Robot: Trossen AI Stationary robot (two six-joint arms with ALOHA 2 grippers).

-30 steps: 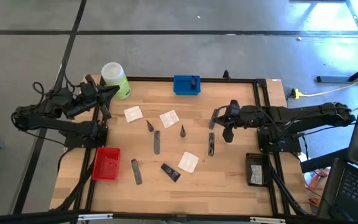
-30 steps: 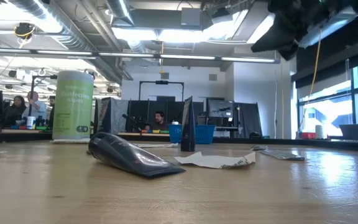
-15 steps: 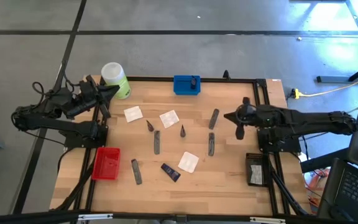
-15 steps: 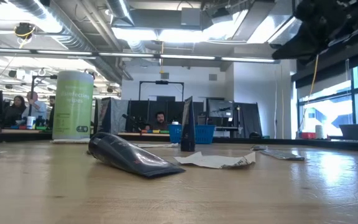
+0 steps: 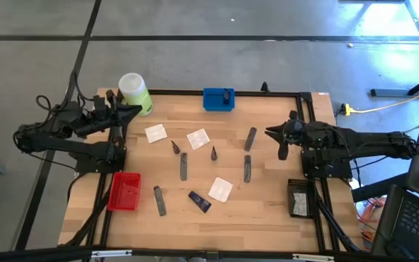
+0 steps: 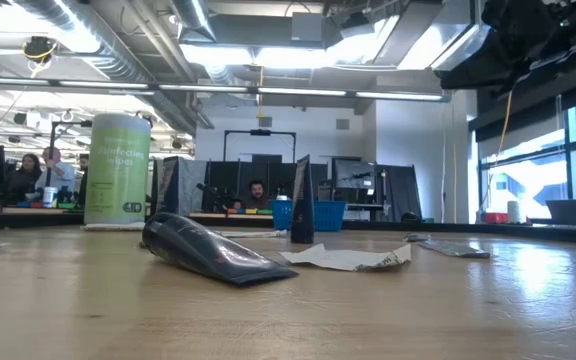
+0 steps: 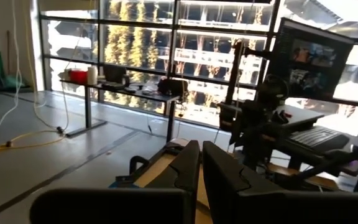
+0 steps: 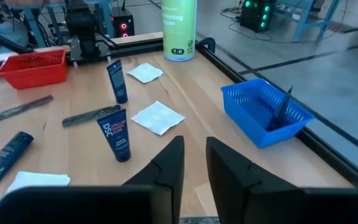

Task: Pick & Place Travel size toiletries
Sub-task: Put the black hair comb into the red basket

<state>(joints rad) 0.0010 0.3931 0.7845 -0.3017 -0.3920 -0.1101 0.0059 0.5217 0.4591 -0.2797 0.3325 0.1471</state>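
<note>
Since 1 second ago the right gripper (image 5: pixel 281 140) has drawn back from the middle of the pale wooden slatted table (image 5: pixel 268 193) toward that table's right edge, leaving behind a slim grey tube (image 5: pixel 250 138) that now lies flat and free just left of it; its dark fingers (image 8: pixel 166 165) stand a narrow gap apart and hold nothing. The left gripper (image 5: pixel 126 111) has shifted only slightly and hangs near the table's far left corner, its 2 fingers (image 7: pixel 182 171) pressed almost together on nothing. At far left stands a tall light-green cylindrical bottle with a white cap (image 5: pixel 134 93), and near the front left edge a red mesh plastic tray (image 5: pixel 124 191). The toiletries lie scattered across the middle of the table: a flat white square sachet (image 5: pixel 156 133), another white sachet (image 5: pixel 198 138), 2 small dark cones (image 5: pixel 175 147) (image 5: pixel 214 153), a slim grey tube (image 5: pixel 183 165) between them, a grey tube (image 5: pixel 159 200) beside the red tray, a short dark navy tube (image 5: pixel 199 201) near a third white sachet (image 5: pixel 221 189), and a further grey tube (image 5: pixel 247 168). A blue mesh basket (image 5: pixel 217 100) at the far edge holds 1 dark slim item (image 8: pixel 283 103). A black tray (image 5: pixel 299 198) sits front right.
</note>
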